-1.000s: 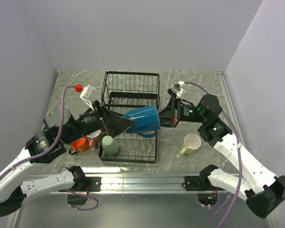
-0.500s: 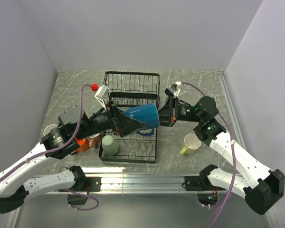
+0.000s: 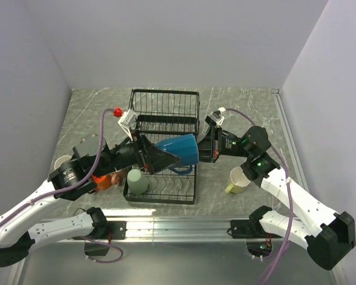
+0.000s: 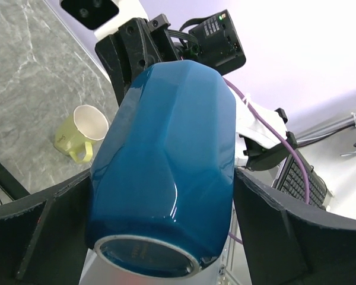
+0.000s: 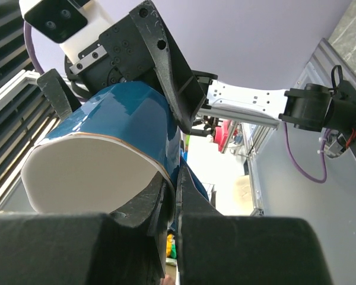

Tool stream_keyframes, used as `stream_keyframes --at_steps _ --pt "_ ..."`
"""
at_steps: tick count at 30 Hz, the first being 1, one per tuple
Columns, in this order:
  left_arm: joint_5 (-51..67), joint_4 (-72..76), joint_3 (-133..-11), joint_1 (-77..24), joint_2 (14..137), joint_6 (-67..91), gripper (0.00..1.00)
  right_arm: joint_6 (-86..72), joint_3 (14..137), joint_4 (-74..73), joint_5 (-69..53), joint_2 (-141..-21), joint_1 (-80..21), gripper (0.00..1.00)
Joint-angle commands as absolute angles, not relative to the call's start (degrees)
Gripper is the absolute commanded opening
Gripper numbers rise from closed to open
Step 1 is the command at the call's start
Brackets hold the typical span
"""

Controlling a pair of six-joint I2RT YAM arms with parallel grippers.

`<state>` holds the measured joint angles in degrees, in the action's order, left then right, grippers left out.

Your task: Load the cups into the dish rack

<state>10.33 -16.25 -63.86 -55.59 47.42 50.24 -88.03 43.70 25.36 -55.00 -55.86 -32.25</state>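
Observation:
A blue cup (image 3: 179, 149) hangs on its side above the black wire dish rack (image 3: 166, 107). My right gripper (image 3: 200, 149) is shut on its rim; in the right wrist view the rim of the blue cup (image 5: 118, 124) sits pinched between the fingers of the gripper (image 5: 177, 172). My left gripper (image 3: 166, 157) comes from the left and spans the base end. In the left wrist view its wide jaws stand open at both sides of the blue cup (image 4: 166, 154). A pale green cup (image 3: 137, 181) stands upside down in the rack's front tray.
A yellow-green cup (image 3: 240, 178) lies on the table right of the rack, also the yellow-green cup (image 4: 83, 130) in the left wrist view. An orange cup (image 3: 101, 180) sits left of the rack, partly under my left arm. Grey walls close in both sides.
My left arm has swung forward and right, its jaws sliding around the blue cup's base end. The right gripper and cup stayed nearly in place.

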Motion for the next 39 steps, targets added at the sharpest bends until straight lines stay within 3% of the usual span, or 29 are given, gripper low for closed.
stream_keyframes --at_steps 1,5,8,9,12,14,15,21,28,29,30,31,34,39 --pt "6.2 -11.2 -66.4 -55.0 44.3 49.7 0.92 -88.2 44.2 29.8 -56.2 -54.6 -31.7 0.00" --pt "5.1 -10.3 -65.8 -55.0 43.7 49.9 0.91 -87.8 43.6 29.0 -56.4 -54.3 -31.8 0.00" --pt "5.1 -9.9 -66.2 -55.0 44.0 49.7 0.84 -88.7 42.5 30.1 -56.3 -54.1 -32.0 0.00" --pt "5.4 -9.8 -66.4 -55.0 44.5 49.6 0.74 -88.8 42.5 30.4 -56.3 -53.9 -32.0 0.00" --pt "5.8 -9.8 -67.2 -55.0 45.5 49.2 0.60 -88.3 42.4 29.8 -56.5 -53.8 -32.0 0.00" --pt "6.2 -9.7 -68.0 -55.0 46.7 49.0 0.44 -88.4 42.5 29.8 -56.6 -54.2 -32.0 0.00" --pt "6.3 -9.5 -68.2 -55.0 47.2 49.0 0.31 -88.5 42.6 29.9 -56.9 -54.4 -32.1 0.00" --pt "5.5 -8.0 -67.1 -55.0 47.5 49.7 0.00 -86.4 43.9 26.6 -57.1 -54.0 -32.2 0.00" --pt "5.5 -7.9 -67.7 -55.0 48.4 49.7 0.00 -85.5 42.6 25.8 -57.3 -53.3 -32.0 0.00" --pt "5.4 -8.0 -67.8 -55.0 48.5 49.7 0.00 -85.1 42.9 25.1 -57.6 -53.4 -32.0 0.02" --pt "4.4 -8.3 -67.9 -55.0 48.8 49.7 0.00 -83.7 43.2 23.1 -57.7 -53.6 -31.9 0.12" --pt "3.8 -9.9 -68.5 -55.0 49.1 49.8 0.00 -82.7 43.9 21.9 -57.8 -53.6 -31.9 0.41" --pt "2.8 -12.4 -70.2 -55.0 50.6 49.4 0.00 -78.4 45.5 15.5 -57.3 -53.4 -31.8 0.63" --pt "1.9 -14.3 -69.6 -55.0 50.6 49.8 0.00 -75.8 45.9 10.9 -56.8 -53.4 -31.3 0.67"
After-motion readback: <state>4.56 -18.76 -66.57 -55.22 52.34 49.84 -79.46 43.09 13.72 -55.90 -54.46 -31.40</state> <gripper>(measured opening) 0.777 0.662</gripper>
